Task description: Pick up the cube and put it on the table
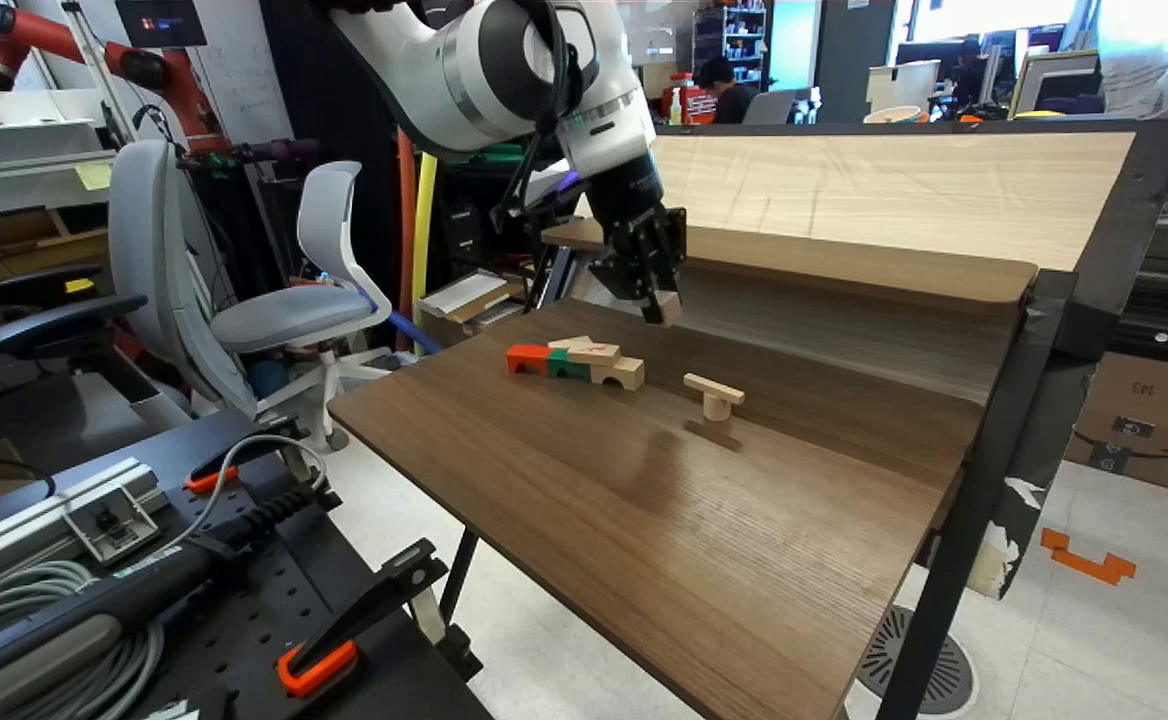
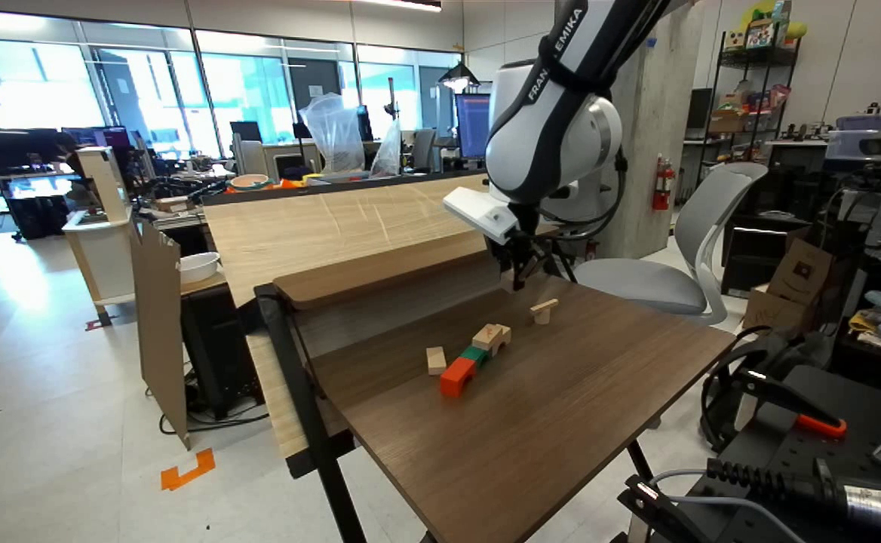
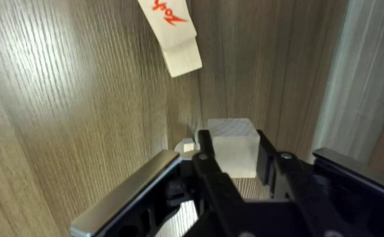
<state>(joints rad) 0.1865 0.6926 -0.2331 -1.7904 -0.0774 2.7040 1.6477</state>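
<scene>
The cube is a pale, plain wooden block. My gripper is shut on it, with one black finger against each side, in the wrist view. In both exterior views the gripper points down and holds the cube in the air over the back part of the table, near the upper board. The cube is partly hidden by the fingers in an exterior view. The table is a dark brown wood-grain top, also seen in an exterior view and below the gripper in the wrist view.
A row of blocks stands on the table: a red arch, a green arch and pale wooden pieces. A flat stick rests on a short cylinder. A loose pale block lies nearby. A tan upper board overhangs the back.
</scene>
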